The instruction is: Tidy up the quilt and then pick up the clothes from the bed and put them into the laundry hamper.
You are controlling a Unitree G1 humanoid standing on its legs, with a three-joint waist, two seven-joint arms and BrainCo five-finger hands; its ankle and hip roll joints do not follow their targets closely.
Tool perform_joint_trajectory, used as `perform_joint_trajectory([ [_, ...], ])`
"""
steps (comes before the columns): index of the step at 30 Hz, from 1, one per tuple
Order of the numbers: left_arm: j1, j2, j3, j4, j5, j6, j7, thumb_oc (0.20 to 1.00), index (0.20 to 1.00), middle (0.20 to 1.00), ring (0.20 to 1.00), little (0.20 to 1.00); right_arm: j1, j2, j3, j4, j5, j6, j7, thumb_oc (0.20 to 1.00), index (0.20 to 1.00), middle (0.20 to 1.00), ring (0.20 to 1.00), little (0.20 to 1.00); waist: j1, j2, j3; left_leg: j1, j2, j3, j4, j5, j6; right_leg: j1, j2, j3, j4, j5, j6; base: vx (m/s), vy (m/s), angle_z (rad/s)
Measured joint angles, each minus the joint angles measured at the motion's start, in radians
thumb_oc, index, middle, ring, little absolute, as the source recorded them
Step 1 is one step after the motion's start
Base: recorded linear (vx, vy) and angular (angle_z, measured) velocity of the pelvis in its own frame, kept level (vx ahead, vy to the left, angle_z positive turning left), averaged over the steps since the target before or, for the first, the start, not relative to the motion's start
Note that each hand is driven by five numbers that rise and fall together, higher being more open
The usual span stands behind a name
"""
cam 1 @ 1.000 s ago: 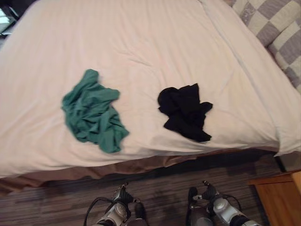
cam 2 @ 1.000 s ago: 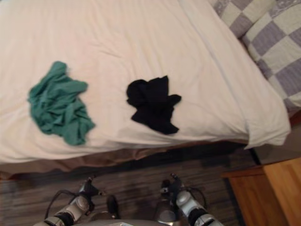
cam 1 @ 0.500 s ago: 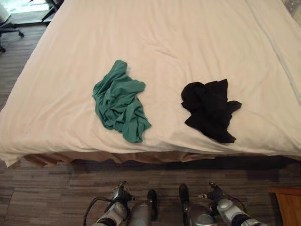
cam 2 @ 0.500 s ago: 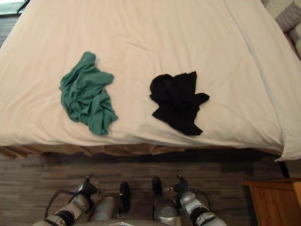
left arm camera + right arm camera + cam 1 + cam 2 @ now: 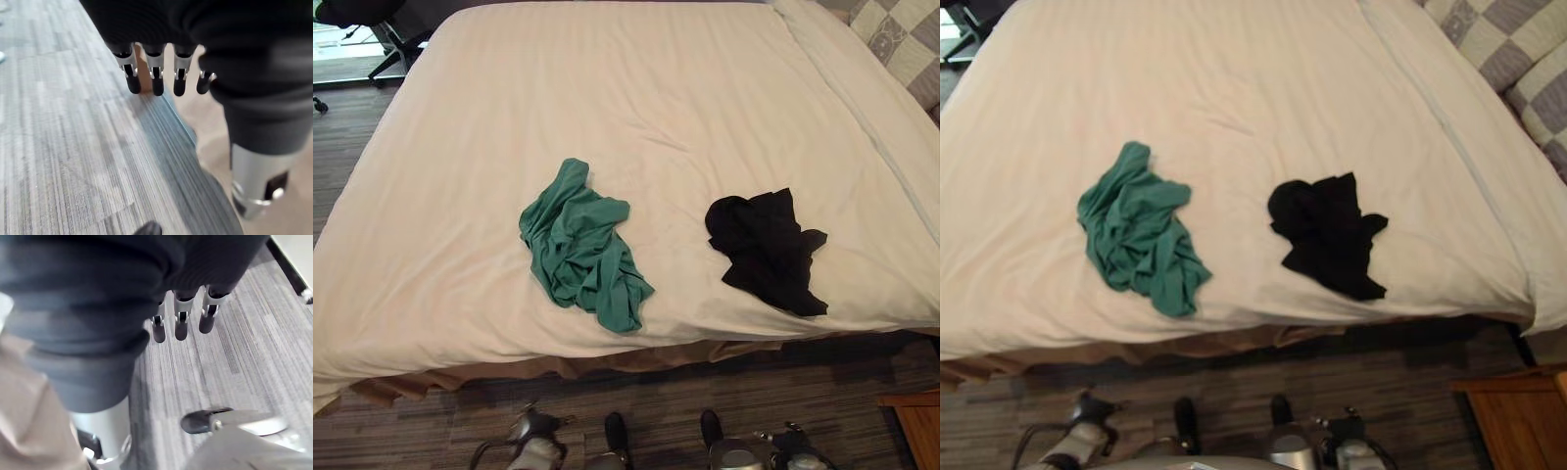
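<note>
The wide cream-white quilt (image 5: 607,108) is lying flat across the bed and is looking already smooth, with only faint creases near the middle, so the step in hand, as I judge it, is collecting the clothes. The crumpled teal-green cotton garment (image 5: 582,247) is sitting at centre-left of the head views, close to the near edge of the bed, and the bunched black fabric garment (image 5: 766,251) is lying to its right, well apart from it and also near the edge. Grey-and-cream checked pillows are showing at the upper right corner, and a brown wooden cabinet (image 5: 1518,421) is standing at the lower right on the striped grey carpet floor (image 5: 63,147). No laundry hamper is in sight. The left hand (image 5: 161,58) and the right hand (image 5: 186,293) are hanging low beside the robot over the floor, each with its fingers (image 5: 156,81) straight, relaxed and side by side, holding nothing. To do this well, the robot should be reaching each hand down onto the garment on its own side, aiming for the thick bunched middle instead of a trailing edge, and closing the fingers on the cloth alone so the quilt beneath is not being dragged up and rumpled again. Lifting straight up before turning away should be keeping loose ends from catching.
</note>
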Motion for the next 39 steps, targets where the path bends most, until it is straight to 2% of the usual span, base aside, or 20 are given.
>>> perform_joint_trajectory([
  [1, 0.029, 0.005, 0.057, -0.030, -0.029, -0.004, 0.013, 1.000, 1.000, 1.000, 1.000, 1.000, 0.034, -0.004, -0.059, -0.079, 0.017, 0.004, -0.008, 1.000, 1.000, 1.000, 1.000, 1.000, 0.000, 0.000, -0.001, 0.002, -0.002, 0.006, -0.005, -0.009, -0.005, 0.002, -0.003, 0.001, 0.000, -0.008, 0.013, 0.12, 0.002, -0.17],
  [2, 0.124, 0.003, 0.165, -0.147, -0.094, -0.013, 0.042, 1.000, 1.000, 1.000, 1.000, 1.000, 0.141, -0.024, -0.156, -0.273, 0.023, -0.017, -0.049, 1.000, 1.000, 1.000, 1.000, 1.000, -0.010, 0.014, -0.006, 0.013, 0.000, 0.005, -0.005, -0.012, -0.008, 0.012, 0.000, 0.004, 0.000, -0.009, 0.019, 0.08, -0.007, -0.13],
  [5, 0.269, 0.029, 0.234, -0.416, -0.152, -0.036, 0.099, 1.000, 1.000, 1.000, 1.000, 1.000, 0.250, -0.120, -0.241, -0.421, -0.013, -0.018, -0.144, 1.000, 1.000, 1.000, 1.000, 1.000, -0.012, 0.031, -0.030, 0.010, 0.009, 0.003, -0.005, -0.017, -0.020, 0.012, 0.009, -0.001, 0.000, -0.010, 0.020, 0.06, -0.018, 0.04],
  [6, 0.299, 0.052, 0.248, -0.590, -0.153, -0.044, 0.126, 1.000, 1.000, 1.000, 1.000, 1.000, 0.303, -0.185, -0.262, -0.515, -0.118, 0.008, -0.200, 1.000, 1.000, 1.000, 1.000, 1.000, -0.003, 0.034, -0.031, -0.005, 0.013, -0.005, -0.005, -0.016, -0.016, 0.007, 0.013, -0.003, 0.000, -0.011, 0.019, 0.04, -0.023, 0.21],
  [7, 0.283, 0.066, 0.247, -0.620, -0.149, -0.069, 0.137, 1.000, 1.000, 1.000, 1.000, 1.000, 0.304, -0.212, -0.268, -0.527, -0.156, 0.007, -0.221, 1.000, 1.000, 1.000, 1.000, 1.000, -0.004, 0.036, -0.040, -0.013, 0.013, -0.014, -0.005, -0.014, -0.015, -0.003, 0.015, -0.005, 0.000, -0.012, 0.016, -0.01, -0.018, 0.18],
  [10, 0.219, 0.113, 0.174, -0.763, -0.129, -0.088, 0.124, 1.000, 1.000, 1.000, 1.000, 1.000, 0.263, -0.278, -0.249, -0.556, -0.332, 0.023, -0.275, 1.000, 1.000, 1.000, 1.000, 1.000, -0.005, 0.031, -0.055, -0.058, 0.018, -0.017, -0.005, 0.001, -0.012, -0.044, 0.020, -0.006, 0.000, -0.002, 0.020, -0.01, -0.004, 0.03],
  [11, 0.204, 0.118, 0.149, -0.799, -0.096, -0.120, 0.106, 1.000, 1.000, 1.000, 1.000, 1.000, 0.248, -0.285, -0.241, -0.565, -0.369, 0.023, -0.280, 1.000, 1.000, 1.000, 1.000, 1.000, -0.007, 0.031, -0.056, -0.065, 0.017, -0.016, -0.005, 0.005, -0.010, -0.053, 0.020, -0.005, 0.000, 0.003, 0.022, -0.03, -0.027, -0.05],
  [14, 0.159, 0.147, 0.060, -0.918, 0.002, -0.133, 0.055, 1.000, 1.000, 1.000, 1.000, 1.000, 0.221, -0.364, -0.173, -0.615, -0.536, 0.039, -0.279, 1.000, 1.000, 1.000, 1.000, 1.000, -0.024, 0.028, -0.055, -0.075, 0.011, -0.015, -0.005, 0.018, -0.006, -0.064, 0.014, -0.003, 0.000, 0.013, 0.023, -0.04, -0.032, 0.00],
  [15, 0.128, 0.198, 0.007, -0.972, 0.033, -0.136, 0.043, 1.000, 1.000, 1.000, 1.000, 1.000, 0.217, -0.417, -0.116, -0.649, -0.597, 0.043, -0.278, 1.000, 1.000, 1.000, 1.000, 1.000, -0.030, 0.023, -0.054, -0.081, 0.011, -0.014, -0.005, 0.021, -0.007, -0.072, 0.013, -0.002, 0.000, 0.014, 0.025, 0.00, 0.000, 0.00],
  [18, 0.025, 0.255, -0.049, -1.029, 0.098, -0.167, 0.008, 1.000, 1.000, 1.000, 1.000, 1.000, 0.150, -0.453, -0.072, -0.705, -0.693, 0.030, -0.276, 1.000, 1.000, 1.000, 1.000, 1.000, -0.040, 0.020, -0.053, -0.090, 0.009, -0.014, -0.002, 0.028, -0.005, -0.079, 0.012, -0.003, 0.000, 0.016, 0.028, -0.06, -0.026, 0.00],
  [19, -0.004, 0.291, -0.100, -1.075, 0.113, -0.185, -0.007, 1.000, 1.000, 1.000, 1.000, 1.000, 0.131, -0.474, -0.040, -0.725, -0.709, 0.022, -0.273, 1.000, 1.000, 1.000, 1.000, 1.000, -0.040, 0.020, -0.052, -0.096, 0.009, -0.012, -0.002, 0.029, -0.006, -0.087, 0.012, -0.002, 0.000, 0.017, 0.029, -0.02, 0.021, -0.05],
  [21, -0.066, 0.293, -0.144, -1.075, 0.143, -0.211, -0.022, 1.000, 1.000, 1.000, 1.000, 1.000, 0.087, -0.475, -0.018, -0.722, -0.731, 0.012, -0.271, 1.000, 1.000, 1.000, 1.000, 1.000, -0.040, 0.017, -0.048, -0.099, 0.010, -0.007, -0.003, 0.028, -0.006, -0.092, 0.012, 0.000, 0.000, 0.017, 0.029, -0.03, 0.021, -0.09],
  [22, -0.079, 0.361, -0.151, -1.067, 0.120, -0.235, -0.071, 1.000, 1.000, 1.000, 1.000, 1.000, 0.047, -0.488, 0.008, -0.727, -0.730, 0.005, -0.248, 1.000, 1.000, 1.000, 1.000, 1.000, -0.030, 0.020, -0.045, -0.098, 0.010, -0.010, 0.002, 0.027, -0.009, -0.095, 0.011, -0.011, 0.002, 0.019, 0.027, -0.05, -0.022, -0.20],
  [23, -0.069, 0.532, -0.116, -1.120, 0.081, -0.217, -0.121, 1.000, 1.000, 1.000, 1.000, 1.000, 0.030, -0.503, -0.007, -0.806, -0.731, 0.004, -0.227, 1.000, 1.000, 1.000, 1.000, 1.000, -0.038, 0.026, -0.035, -0.113, 0.018, 0.002, 0.001, 0.033, -0.014, -0.116, 0.019, 0.008, 0.000, 0.025, 0.028, -0.06, -0.038, -0.09],
  [25, -0.116, 0.653, -0.059, -1.174, 0.048, -0.236, -0.133, 1.000, 1.000, 1.000, 1.000, 1.000, 0.003, -0.532, -0.005, -0.813, -0.731, 0.003, -0.212, 1.000, 1.000, 1.000, 1.000, 1.000, -0.027, 0.035, 0.002, -0.115, 0.017, 0.001, 0.001, 0.037, -0.014, -0.114, 0.022, 0.008, 0.000, 0.026, 0.028, -0.07, -0.051, 0.05],
  [29, -0.255, 0.600, -0.093, -1.045, 0.076, -0.220, -0.142, 1.000, 1.000, 1.000, 1.000, 1.000, -0.103, -0.530, 0.048, -0.803, -0.731, -0.009, -0.189, 1.000, 1.000, 1.000, 1.000, 1.000, -0.013, 0.055, 0.012, -0.162, 0.018, 0.006, 0.001, 0.038, -0.015, -0.165, 0.026, 0.015, 0.000, 0.033, 0.029, -0.09, -0.031, -0.04],
  [31, -0.305, 0.593, -0.136, -0.962, 0.136, -0.210, -0.133, 1.000, 1.000, 1.000, 1.000, 1.000, -0.162, -0.530, 0.051, -0.805, -0.730, -0.015, -0.192, 1.000, 1.000, 1.000, 1.000, 1.000, -0.020, 0.050, 0.049, -0.183, 0.019, 0.013, 0.001, 0.051, -0.011, -0.194, 0.026, 0.026, 0.001, 0.049, 0.031, -0.06, -0.006, -0.21],
  [33, -0.336, 0.586, -0.199, -0.819, 0.234, -0.164, -0.111, 1.000, 1.000, 1.000, 1.000, 1.000, -0.215, -0.519, 0.050, -0.805, -0.729, -0.015, -0.197, 1.000, 1.000, 1.000, 1.000, 1.000, -0.045, 0.042, 0.091, -0.188, 0.016, 0.026, 0.001, 0.052, -0.009, -0.204, 0.023, 0.032, 0.000, 0.052, 0.033, -0.05, 0.003, -0.12],
  [35, -0.343, 0.568, -0.199, -0.747, 0.296, -0.127, -0.097, 1.000, 1.000, 1.000, 1.000, 1.000, -0.212, -0.505, 0.048, -0.807, -0.727, -0.015, -0.214, 1.000, 1.000, 1.000, 1.000, 1.000, -0.049, 0.036, 0.112, -0.200, 0.017, 0.036, 0.001, 0.052, -0.009, -0.221, 0.023, 0.043, 0.000, 0.053, 0.033, -0.05, -0.018, -0.12],
  [39, -0.357, 0.565, -0.196, -0.742, 0.346, -0.097, -0.087, 1.000, 1.000, 1.000, 1.000, 1.000, -0.205, -0.483, 0.050, -0.809, -0.725, -0.007, -0.224, 1.000, 1.000, 1.000, 1.000, 1.000, -0.042, 0.043, 0.143, -0.218, 0.019, 0.036, 0.002, 0.054, -0.008, -0.237, 0.025, 0.041, 0.006, 0.054, 0.033, -0.06, -0.036, -0.01],
])
